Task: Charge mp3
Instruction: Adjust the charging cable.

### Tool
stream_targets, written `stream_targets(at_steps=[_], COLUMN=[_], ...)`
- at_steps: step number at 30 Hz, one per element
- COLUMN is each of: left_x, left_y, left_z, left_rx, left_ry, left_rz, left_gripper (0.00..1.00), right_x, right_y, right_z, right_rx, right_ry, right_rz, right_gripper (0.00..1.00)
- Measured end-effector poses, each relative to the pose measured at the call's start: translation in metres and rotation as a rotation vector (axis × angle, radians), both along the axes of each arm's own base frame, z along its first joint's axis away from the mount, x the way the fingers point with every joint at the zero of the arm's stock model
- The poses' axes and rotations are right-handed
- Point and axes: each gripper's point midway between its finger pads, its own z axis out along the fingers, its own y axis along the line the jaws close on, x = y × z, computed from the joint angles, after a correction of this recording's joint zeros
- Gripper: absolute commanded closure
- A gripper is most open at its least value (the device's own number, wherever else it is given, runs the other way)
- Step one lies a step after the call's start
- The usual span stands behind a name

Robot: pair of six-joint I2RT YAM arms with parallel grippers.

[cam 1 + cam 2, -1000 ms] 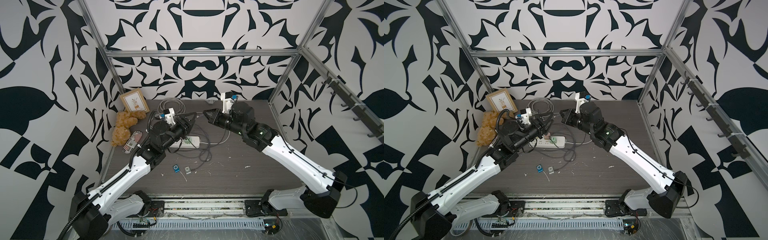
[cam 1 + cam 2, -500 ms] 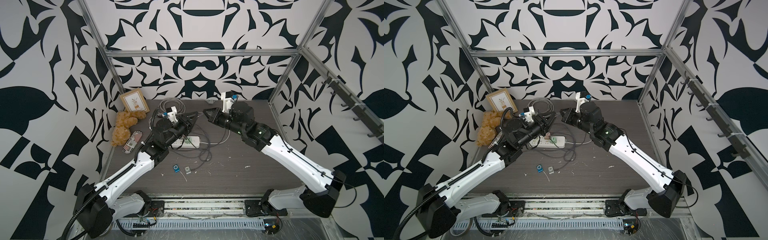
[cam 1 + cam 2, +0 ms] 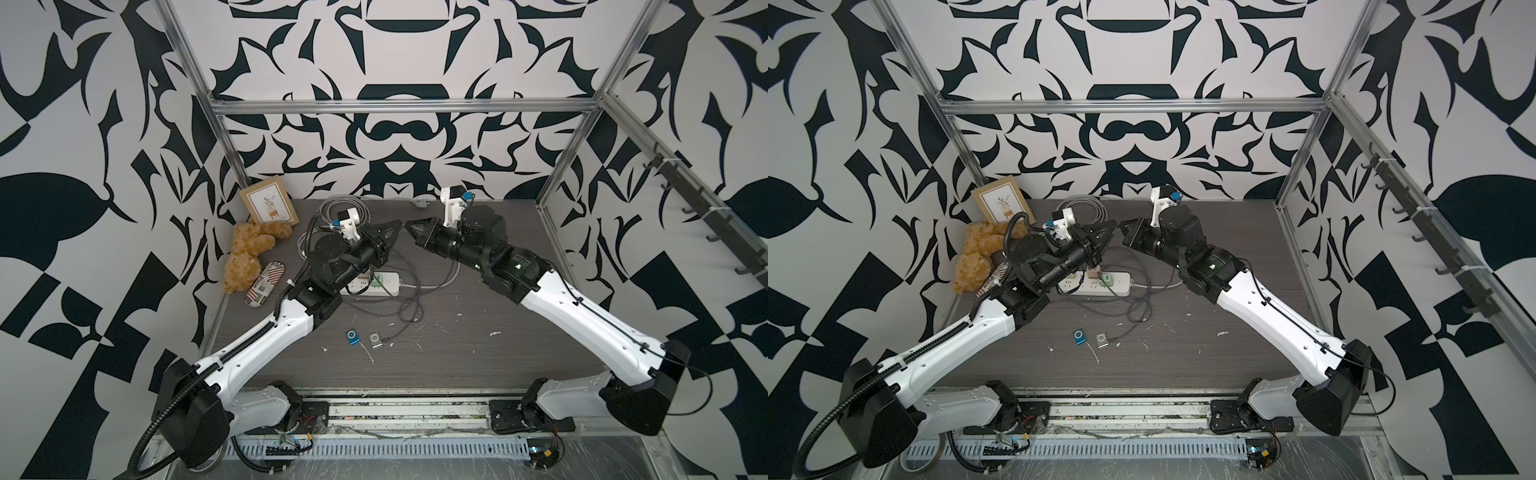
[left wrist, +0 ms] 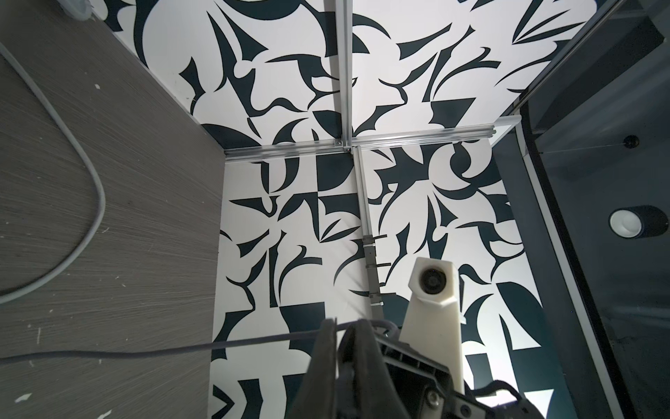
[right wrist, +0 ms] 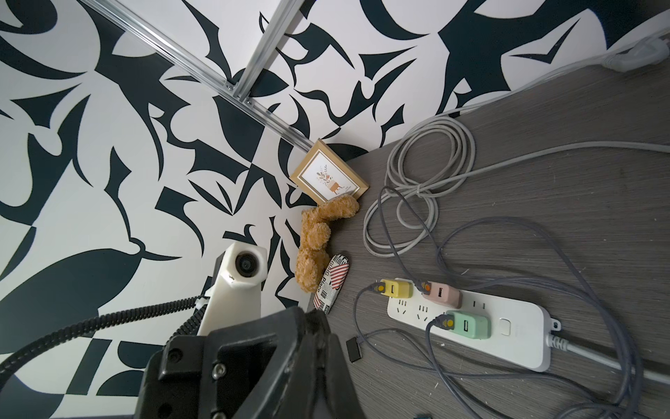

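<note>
Two mp3 players lie near the table's front in both top views: a blue one point(image 3: 353, 337) point(image 3: 1079, 336) with no lead, and a silver one point(image 3: 375, 340) point(image 3: 1102, 340) with a thin cable point(image 3: 395, 334) plugged in. My left gripper point(image 3: 397, 227) point(image 3: 1113, 226) hangs above the white power strip point(image 3: 384, 284) point(image 5: 522, 337), tip to tip with my right gripper point(image 3: 410, 227) point(image 3: 1123, 227). In the left wrist view the left gripper point(image 4: 342, 326) is closing on a thin dark cable point(image 4: 217, 344). The right gripper point(image 5: 319, 323) is shut on the same cable.
Yellow point(image 5: 397, 289), pink point(image 5: 442, 294) and green point(image 5: 467, 324) chargers sit in the strip, their dark leads looping over the table. A loose black connector point(image 5: 353, 350) lies beside it. A teddy bear point(image 3: 249, 253), picture frame point(image 3: 270, 206), striped case point(image 3: 266, 284) and grey coiled cord point(image 3: 368, 212) fill the back left.
The left gripper's jaws have closed from about half open, and it has risen toward the right gripper's tips. The right arm has barely moved.
</note>
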Motion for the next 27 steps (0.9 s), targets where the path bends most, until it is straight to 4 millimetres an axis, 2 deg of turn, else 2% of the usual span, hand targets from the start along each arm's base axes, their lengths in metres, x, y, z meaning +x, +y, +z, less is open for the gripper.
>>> stream_targets(at_steps=[4,5,7,10,16,20,27], left_x=[0.0,0.0,-0.001,-0.002,-0.007,-0.006,-0.003], left_y=[0.0,0.0,0.0,-0.001,-0.006,-0.01,-0.015], left_z=[0.0,0.0,0.001,0.005,0.014,0.013,0.01], left_rx=[0.0,0.0,-0.004,-0.015,-0.051,-0.065,-0.08], left_ry=[0.003,0.003,0.0,-0.011,-0.037,-0.034,-0.027], left_rz=[0.002,0.001,-0.003,-0.015,-0.05,-0.062,-0.079], left_gripper=[1.0,1.0,1.0,1.0,1.0,1.0,1.0], right_x=[0.0,0.0,-0.001,-0.004,-0.002,0.004,0.004], right_y=[0.0,0.0,-0.001,0.0,-0.014,-0.025,-0.024], right_z=[-0.001,0.0,0.0,0.004,0.014,0.015,0.014], right_rx=[0.01,0.015,0.023,0.052,0.158,0.222,0.283], right_ry=[-0.005,-0.009,-0.011,-0.011,0.011,0.042,0.085], right_rz=[0.0,0.002,0.007,0.033,0.067,0.07,0.101], right_gripper=[0.98,0.88,0.75,0.65,0.63,0.68,0.71])
